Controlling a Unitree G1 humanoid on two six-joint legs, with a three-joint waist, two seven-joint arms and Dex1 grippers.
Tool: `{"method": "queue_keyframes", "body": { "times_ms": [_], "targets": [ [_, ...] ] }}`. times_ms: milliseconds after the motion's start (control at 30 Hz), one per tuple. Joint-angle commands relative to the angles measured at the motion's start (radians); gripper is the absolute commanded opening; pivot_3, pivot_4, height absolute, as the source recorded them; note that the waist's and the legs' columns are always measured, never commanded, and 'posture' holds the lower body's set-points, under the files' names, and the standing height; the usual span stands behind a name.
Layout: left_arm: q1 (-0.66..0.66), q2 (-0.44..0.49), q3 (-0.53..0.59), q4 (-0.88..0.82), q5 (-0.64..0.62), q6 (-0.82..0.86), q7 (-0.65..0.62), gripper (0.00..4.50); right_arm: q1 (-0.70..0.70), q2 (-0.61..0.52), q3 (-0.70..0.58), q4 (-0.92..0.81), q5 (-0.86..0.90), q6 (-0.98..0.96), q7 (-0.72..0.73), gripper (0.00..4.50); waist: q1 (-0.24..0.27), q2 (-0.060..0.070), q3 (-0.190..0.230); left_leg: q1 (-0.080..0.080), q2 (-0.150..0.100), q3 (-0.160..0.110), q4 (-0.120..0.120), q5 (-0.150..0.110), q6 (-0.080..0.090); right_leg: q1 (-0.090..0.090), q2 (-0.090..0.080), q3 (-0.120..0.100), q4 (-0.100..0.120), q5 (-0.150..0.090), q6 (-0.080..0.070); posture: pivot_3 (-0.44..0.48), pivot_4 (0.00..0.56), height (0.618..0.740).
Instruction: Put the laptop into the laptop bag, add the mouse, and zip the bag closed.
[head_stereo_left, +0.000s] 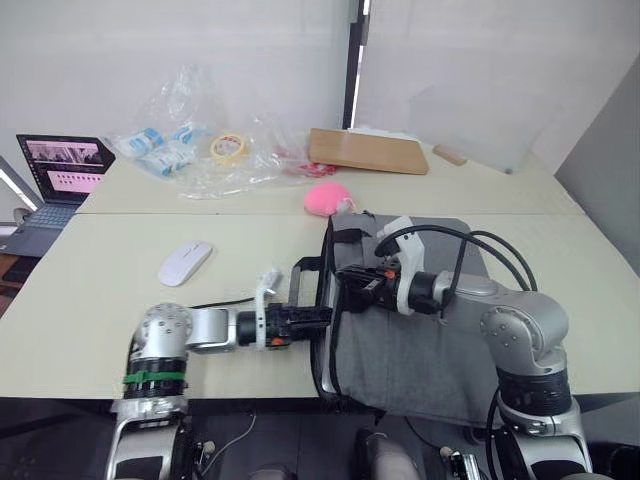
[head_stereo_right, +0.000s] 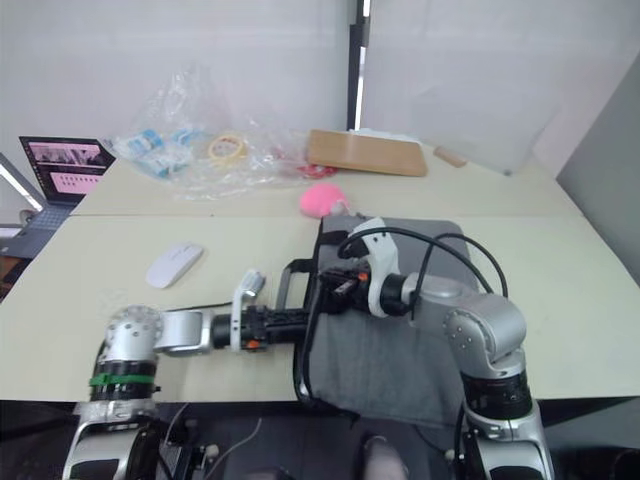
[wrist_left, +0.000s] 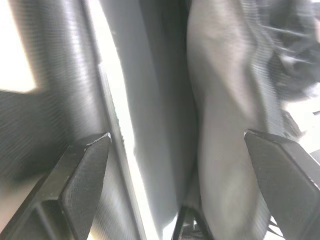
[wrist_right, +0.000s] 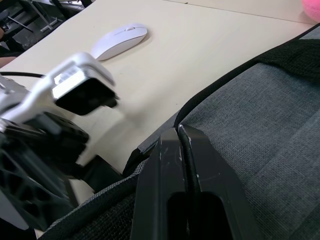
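The grey laptop bag (head_stereo_left: 420, 340) lies flat on the table's right half, its near end hanging over the front edge. My right gripper (head_stereo_left: 345, 282) is shut on the black trim of the bag's left edge (wrist_right: 210, 90) and holds it up slightly. My left gripper (head_stereo_left: 322, 318) is open at that same edge, its fingers (wrist_left: 85, 165) spread to either side of the opening. Between the fabric layers in the left wrist view lies a smooth silver-grey surface (wrist_left: 150, 130), which looks like the laptop. The white mouse (head_stereo_left: 185, 263) rests on the table to the left of the bag.
A fluffy pink ball (head_stereo_left: 328, 197) sits just behind the bag. A small dark laptop with a lit screen (head_stereo_left: 60, 170) stands at the far left. Clear plastic bags, a tape roll (head_stereo_left: 229, 148) and a brown flat package (head_stereo_left: 367, 150) line the back.
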Motion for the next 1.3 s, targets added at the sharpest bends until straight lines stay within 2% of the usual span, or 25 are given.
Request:
{"method": "queue_keyframes", "body": {
  "times_ms": [33, 167, 433, 500, 633, 667, 700, 833, 900, 967, 1033, 1067, 1167, 1233, 1300],
  "targets": [
    [0.040, 0.051, 0.057, -0.100, -0.055, 0.033, -0.013, 4.48, -0.007, -0.008, 0.000, -0.013, -0.003, -0.037, 0.018, 0.00, 0.003, 0.000, 0.000, 0.001, 0.000, -0.001, 0.000, 0.000, 0.000, 0.000, 0.000, -0.001, 0.000, 0.000, 0.000, 0.000, 0.150, 0.740],
    [0.133, 0.164, 0.143, -0.214, -0.058, -0.024, -0.033, 4.48, -0.007, -0.024, 0.034, 0.006, -0.026, -0.055, 0.043, 0.00, -0.004, 0.000, 0.000, 0.004, 0.000, 0.001, -0.002, 0.000, -0.001, -0.005, 0.000, 0.000, 0.000, 0.000, 0.000, 0.000, 0.150, 0.740],
    [0.283, 0.227, 0.209, -0.371, -0.002, -0.218, -0.079, 4.48, 0.000, -0.048, 0.122, 0.060, -0.120, -0.132, 0.065, 0.00, 0.002, 0.000, 0.000, 0.004, 0.000, 0.004, -0.004, 0.001, -0.005, -0.005, 0.000, -0.001, 0.000, -0.001, -0.001, 0.000, 0.150, 0.740],
    [0.333, 0.218, 0.228, -0.430, 0.050, -0.341, -0.112, 4.48, 0.003, -0.046, 0.137, 0.072, -0.136, -0.147, 0.070, 0.00, 0.000, 0.000, 0.000, 0.004, 0.000, 0.006, -0.005, 0.001, -0.005, -0.005, 0.001, -0.001, 0.000, -0.001, -0.001, 0.000, 0.150, 0.740],
    [0.420, 0.257, 0.210, -0.487, 0.121, -0.432, -0.129, 4.48, 0.018, -0.042, 0.158, 0.094, -0.163, -0.198, 0.094, 0.00, -0.001, 0.000, 0.000, 0.004, 0.001, 0.010, -0.005, 0.001, -0.006, -0.005, 0.001, -0.001, 0.000, -0.001, -0.001, 0.000, 0.150, 0.740],
    [0.424, 0.254, 0.212, -0.482, 0.119, -0.441, -0.123, 4.50, 0.020, -0.038, 0.157, 0.098, -0.167, -0.205, 0.096, 0.58, 0.002, 0.000, 0.000, 0.004, 0.001, 0.010, -0.005, 0.001, -0.006, -0.005, 0.001, -0.001, 0.000, -0.001, -0.001, 0.000, 0.150, 0.740],
    [0.425, 0.251, 0.218, -0.474, 0.110, -0.444, -0.116, 4.50, 0.022, -0.033, 0.153, 0.102, -0.161, -0.209, 0.106, 0.79, 0.003, 0.000, 0.000, 0.004, 0.001, 0.010, -0.005, 0.001, -0.006, -0.005, 0.001, -0.001, 0.000, -0.001, -0.001, 0.000, 0.150, 0.740],
    [0.454, 0.270, 0.216, -0.477, 0.146, -0.495, -0.138, 4.50, 0.034, -0.013, 0.125, 0.106, -0.139, -0.228, 0.132, 2.26, 0.000, 0.000, 0.000, 0.002, 0.001, 0.010, -0.006, 0.001, -0.006, -0.003, 0.001, -0.001, 0.000, -0.001, -0.001, 0.000, 0.150, 0.740],
    [0.469, 0.278, 0.230, -0.477, 0.150, -0.520, -0.145, 4.50, 0.042, -0.004, 0.060, 0.088, -0.083, -0.226, 0.154, 2.86, -0.003, 0.000, 0.000, 0.003, 0.002, 0.010, -0.006, 0.001, -0.006, -0.003, 0.002, -0.001, 0.000, -0.001, -0.002, 0.000, 0.150, 0.740],
    [0.474, 0.285, 0.249, -0.472, 0.137, -0.529, -0.140, 4.50, 0.046, -0.015, 0.014, 0.070, -0.040, -0.225, 0.185, 3.61, -0.003, 0.000, 0.000, 0.003, 0.003, 0.010, -0.007, 0.001, -0.006, -0.003, 0.003, -0.001, -0.001, -0.001, -0.002, 0.000, 0.150, 0.740],
    [0.479, 0.307, 0.296, -0.465, 0.140, -0.560, -0.155, 4.50, 0.053, -0.084, -0.030, 0.057, -0.031, -0.274, 0.264, 4.30, -0.001, 0.000, 0.000, 0.004, 0.003, 0.010, -0.006, 0.001, -0.006, -0.004, 0.003, -0.002, -0.001, -0.001, -0.002, 0.000, 0.150, 0.740],
    [0.478, 0.329, 0.347, -0.446, 0.146, -0.585, -0.162, 4.50, 0.060, -0.165, -0.070, 0.075, -0.053, -0.340, 0.338, 4.47, 0.001, 0.000, 0.000, 0.003, 0.003, 0.010, -0.006, 0.001, -0.006, -0.004, 0.003, -0.002, -0.001, -0.001, -0.002, 0.000, 0.150, 0.740],
    [0.499, 0.407, 0.432, -0.371, 0.202, -0.653, -0.219, 4.50, 0.077, -0.344, -0.133, 0.187, -0.139, -0.517, 0.461, 4.47, 0.003, 0.000, 0.001, 0.003, 0.002, 0.010, -0.006, 0.001, -0.006, -0.005, 0.003, -0.003, -0.002, -0.001, -0.002, 0.000, 0.150, 0.740],
    [0.532, 0.492, 0.463, -0.258, 0.325, -0.778, -0.306, 4.50, 0.085, -0.475, -0.165, 0.395, -0.266, -0.720, 0.501, 4.47, -0.001, 0.000, 0.001, 0.002, 0.002, 0.012, -0.010, 0.001, -0.006, -0.003, 0.003, -0.002, -0.003, -0.002, -0.001, 0.000, 0.150, 0.740],
    [0.549, 0.545, 0.463, -0.167, 0.413, -0.881, -0.377, 4.50, 0.081, -0.542, -0.184, 0.558, -0.325, -0.853, 0.536, 4.47, -0.005, 0.000, 0.001, 0.005, 0.003, 0.013, -0.013, 0.001, -0.006, 0.000, 0.004, -0.002, -0.004, -0.003, -0.001, 0.000, 0.150, 0.740]
  ]
}}
